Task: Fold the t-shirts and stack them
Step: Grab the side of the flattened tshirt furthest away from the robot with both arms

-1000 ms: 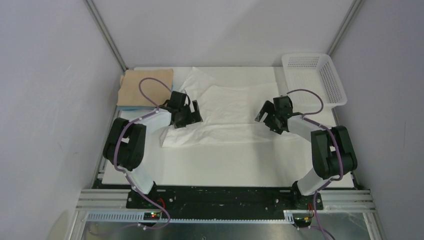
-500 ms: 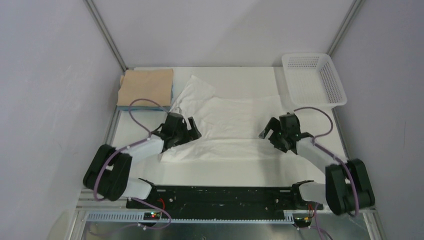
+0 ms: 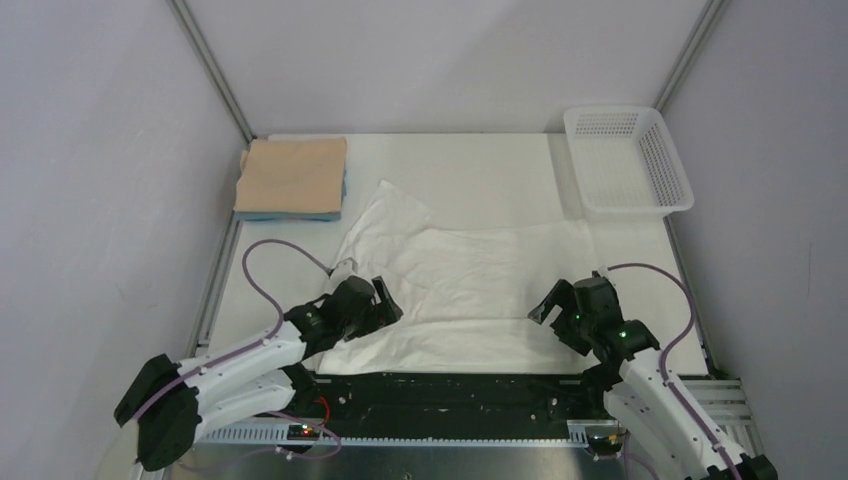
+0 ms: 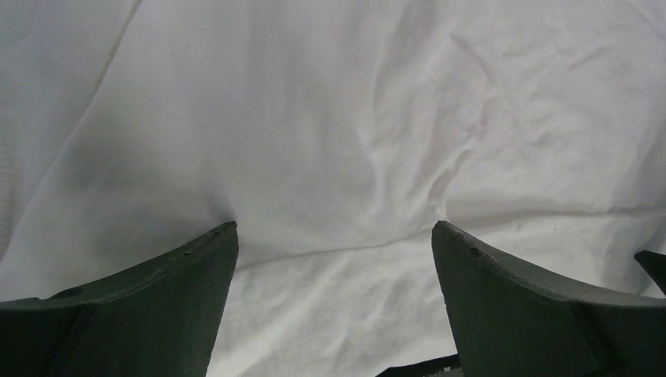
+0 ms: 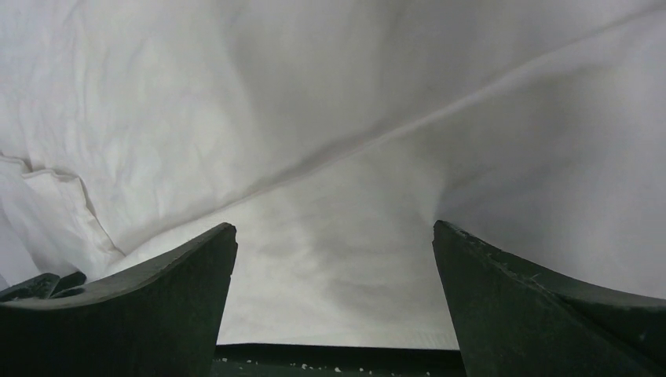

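The white wrinkly t-shirt (image 3: 460,290) lies spread on the table, its near hem at the table's front edge. My left gripper (image 3: 385,305) is open over the shirt's near-left part, and white cloth (image 4: 338,118) fills its wrist view between the fingers (image 4: 334,236). My right gripper (image 3: 555,315) is open over the near-right part, with cloth (image 5: 314,102) beneath its jaws (image 5: 334,236). The folded tan t-shirt (image 3: 293,172) sits on the light blue one (image 3: 290,214) at the far left.
The white perforated basket (image 3: 660,150) stands at the far right corner. The black base rail (image 3: 450,390) runs along the table's near edge, just under the shirt's hem. Grey walls close in both sides.
Both arms have drawn back toward the near edge, and the white shirt has slid with them from mid-table to the front edge. The tan and blue stack has not moved.
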### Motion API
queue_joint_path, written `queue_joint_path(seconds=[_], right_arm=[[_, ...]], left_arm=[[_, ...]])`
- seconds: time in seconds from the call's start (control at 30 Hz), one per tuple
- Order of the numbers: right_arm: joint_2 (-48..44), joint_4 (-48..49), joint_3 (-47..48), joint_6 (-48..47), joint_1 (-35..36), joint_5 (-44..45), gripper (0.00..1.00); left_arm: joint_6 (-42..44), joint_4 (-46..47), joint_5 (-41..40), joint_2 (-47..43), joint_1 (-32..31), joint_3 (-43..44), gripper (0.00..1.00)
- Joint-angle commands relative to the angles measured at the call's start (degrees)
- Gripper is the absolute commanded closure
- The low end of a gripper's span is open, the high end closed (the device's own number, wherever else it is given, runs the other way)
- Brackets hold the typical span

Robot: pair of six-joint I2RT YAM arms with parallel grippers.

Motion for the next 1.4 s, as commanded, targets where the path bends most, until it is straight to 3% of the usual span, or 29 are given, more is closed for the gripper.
queue_joint_path(seconds=[0.0, 0.27, 0.4, 0.5, 0.67, 0.87, 1.0, 1.17, 1.37], right_arm=[[-4.04, -7.62, -0.54, 2.26, 0.58, 2.41, 0.01], [-2.02, -6.28, 10.44, -2.76, 0.51, 9.95, 0.01], [2.83, -1.56, 16.41, -6.24, -0.12, 16.48, 0.01], [9.77, 6.06, 19.78, -10.29, -0.74, 18.67, 0.0], [26.77, 7.46, 31.57, -16.95, -0.81, 26.85, 0.0], [38.51, 13.34, 37.64, -18.78, -2.17, 24.17, 0.01], [40.16, 13.76, 37.66, -19.05, -3.12, 22.61, 0.01], [40.96, 13.06, 37.56, -19.22, -3.6, 21.77, 0.01], [40.72, 11.93, 37.51, -19.26, -4.0, 20.53, 0.0]], left_arm=[[-4.87, -13.77, -4.62, -2.37, -2.2, -2.3, 0.0], [6.94, -15.99, -9.43, -4.3, -1.98, 13.7, 0.0], [12.96, -15.67, -9.47, 1.19, 3.88, 23.38, 0.0], [17.83, -15.4, -8.14, 10.39, 11.22, 32.86, 0.0], [27.81, -12.09, -4.47, 28.22, 18.62, 47.37, 0.0], [37.55, -11.68, 8.66, 48.27, 26.88, 69.14, 0.0], [38.81, -11.68, 10.68, 59.23, 29.35, 80.47, 0.0], [33.63, -11.92, 16.65, 73.39, 31.99, 93.24, 0.0], [27.42, -12.17, 17.55, 80.07, 32.98, 95.7, 0.0]])
